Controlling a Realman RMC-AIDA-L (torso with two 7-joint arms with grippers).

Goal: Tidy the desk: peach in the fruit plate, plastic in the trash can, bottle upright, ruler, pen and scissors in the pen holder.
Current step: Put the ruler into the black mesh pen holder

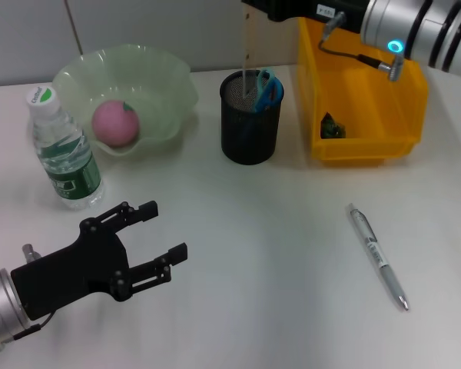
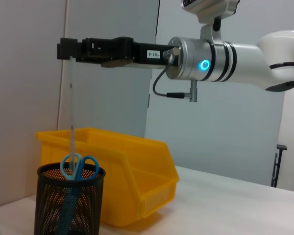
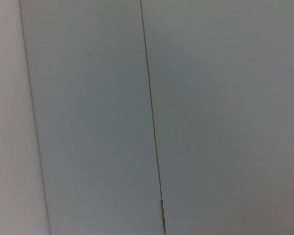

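My right gripper (image 1: 253, 8) is high above the black mesh pen holder (image 1: 250, 127) and is shut on a clear ruler (image 1: 247, 54). The ruler hangs straight down with its lower end inside the holder. The left wrist view shows the same: right gripper (image 2: 64, 49), ruler (image 2: 71, 112), holder (image 2: 68, 200). Blue-handled scissors (image 1: 267, 88) stand in the holder. A silver pen (image 1: 378, 257) lies on the table at the right. The pink peach (image 1: 115, 121) sits in the green fruit plate (image 1: 169, 84). The water bottle (image 1: 61, 150) stands upright. My left gripper (image 1: 163, 234) is open and empty at the front left.
A yellow bin (image 1: 369, 146) stands right of the pen holder, with a small dark crumpled piece (image 1: 332, 127) inside. The bin also shows in the left wrist view (image 2: 137, 181). The right wrist view shows only a grey wall.
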